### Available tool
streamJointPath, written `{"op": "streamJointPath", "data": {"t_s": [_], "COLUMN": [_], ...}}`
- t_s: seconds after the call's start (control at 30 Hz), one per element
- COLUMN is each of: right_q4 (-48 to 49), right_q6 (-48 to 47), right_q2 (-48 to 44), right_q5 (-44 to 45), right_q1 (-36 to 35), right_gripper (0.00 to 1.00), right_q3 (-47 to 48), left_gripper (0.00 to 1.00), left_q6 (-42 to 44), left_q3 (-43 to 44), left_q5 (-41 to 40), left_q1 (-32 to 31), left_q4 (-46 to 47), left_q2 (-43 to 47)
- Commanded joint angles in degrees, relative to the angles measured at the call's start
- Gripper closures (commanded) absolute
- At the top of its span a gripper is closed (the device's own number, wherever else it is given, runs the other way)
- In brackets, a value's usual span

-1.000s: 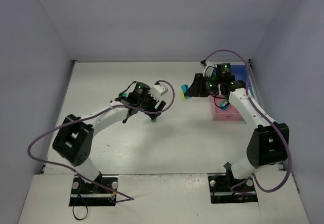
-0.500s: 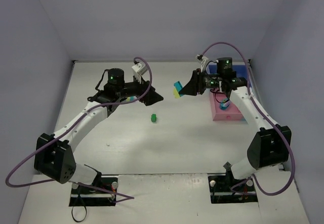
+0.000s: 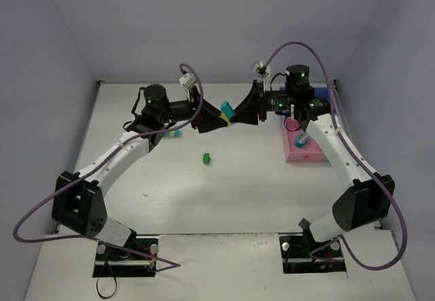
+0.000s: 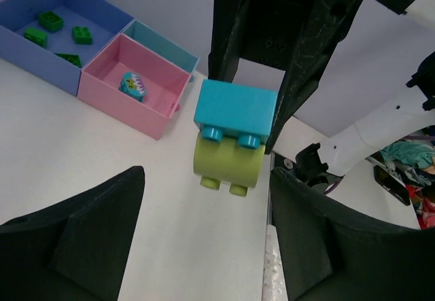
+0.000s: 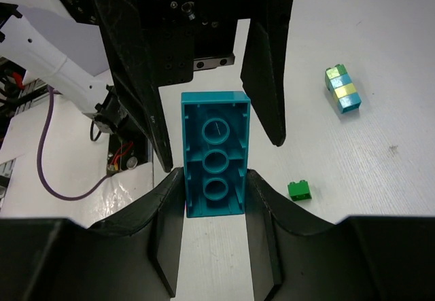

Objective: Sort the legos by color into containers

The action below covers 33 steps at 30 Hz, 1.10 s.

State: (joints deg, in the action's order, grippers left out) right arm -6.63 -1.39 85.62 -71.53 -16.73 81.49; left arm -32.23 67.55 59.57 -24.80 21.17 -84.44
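Observation:
A two-brick lego stack hangs in mid-air, cyan brick (image 4: 234,107) on yellow-green brick (image 4: 230,162). My right gripper (image 5: 215,179) is shut on the cyan brick (image 5: 215,155), whose hollow underside faces its camera. My left gripper (image 4: 207,179) faces the stack's yellow-green end, open, its fingers (image 4: 102,213) apart from the brick on both sides. In the top view the two grippers meet tip to tip above the back of the table, left gripper (image 3: 219,115), right gripper (image 3: 239,112), the stack (image 3: 229,113) between them. The joined containers show as blue tray (image 4: 41,49), pink tray (image 4: 156,100) and light blue tray (image 4: 170,46).
A dark green brick (image 3: 206,157) lies alone mid-table. A short multicolour stack (image 3: 175,133) lies under the left arm. Several dark green bricks (image 4: 51,21) sit in the blue tray. A cyan patterned piece (image 4: 132,85) lies in the pink tray (image 3: 306,153).
The left gripper rose from the table, leaving the dark green brick there, and swung right to the stack. The right gripper carried the stack leftward toward it.

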Motion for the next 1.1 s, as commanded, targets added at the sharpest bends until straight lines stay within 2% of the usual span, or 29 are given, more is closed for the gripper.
{"op": "streamJointPath", "data": {"t_s": [0.0, 0.07, 0.17, 0.2, 0.3, 0.37, 0.4, 0.43, 0.53, 0.7, 0.83, 0.93, 1.03, 1.07], "right_q4": [4.00, 4.08, 4.17, 4.17, 4.26, 4.26, 4.17, 4.26, 4.17, 4.00, 3.65, 3.47, 2.86, 1.03], "right_q6": [-0.81, -0.81, -0.55, -0.63, -0.63, -0.90, -1.25, -1.34, -2.30, -3.88, -3.45, -1.18, 1.29, 5.13], "right_q2": [-1.34, -1.25, -1.34, -1.34, -1.34, -1.43, -1.51, -1.60, -2.04, -3.27, -3.89, -4.24, -5.11, -5.12], "right_q5": [-3.00, -3.00, -3.00, -3.00, -3.09, -3.27, -3.18, -3.01, -3.18, -1.87, 2.60, 8.57, 24.63, 31.55], "right_q1": [-0.93, -1.37, -1.64, -1.55, -1.55, -1.64, -1.55, -1.03, 0.73, 4.60, 8.73, 12.33, 14.44, 14.62], "right_gripper": [1.00, 1.00, 1.00, 1.00, 1.00, 1.00, 1.00, 1.00, 1.00, 1.00, 1.00, 1.00, 1.00, 1.00], "right_q3": [2.97, 2.88, 2.97, 2.88, 2.88, 2.71, 2.53, 2.01, 0.43, -2.30, -4.67, -6.52, -8.63, -9.07], "left_gripper": [0.34, 0.36, 0.45, 0.51, 0.61, 0.77, 0.92, 0.95, 1.00, 1.00, 1.00, 1.00, 1.00, 1.00], "left_q6": [-2.40, -2.66, -2.75, -2.75, -3.02, -3.19, -3.28, -3.37, -3.45, -3.28, -2.75, -2.14, 0.32, 2.41], "left_q3": [3.03, 2.77, 2.33, 2.06, 1.71, 1.45, 1.36, 1.18, 0.13, -1.97, -3.82, -4.97, -4.71, -4.45], "left_q5": [2.04, 2.30, 2.74, 2.83, 3.53, 3.71, 3.80, 3.89, 3.97, 4.06, 3.45, 2.75, 0.91, 0.20], "left_q1": [-0.16, -0.08, -0.08, -0.08, -0.08, -0.08, -0.08, -0.16, 0.01, 0.71, 1.50, 2.03, 2.21, 2.21], "left_q4": [8.18, 8.62, 9.15, 9.33, 9.86, 10.29, 10.56, 10.65, 11.00, 11.17, 10.39, 9.08, 4.52, 2.76], "left_q2": [1.56, 1.47, 1.39, 1.39, 1.39, 1.56, 1.56, 1.56, 1.74, 2.00, 2.00, 2.00, 2.35, 2.62]}}
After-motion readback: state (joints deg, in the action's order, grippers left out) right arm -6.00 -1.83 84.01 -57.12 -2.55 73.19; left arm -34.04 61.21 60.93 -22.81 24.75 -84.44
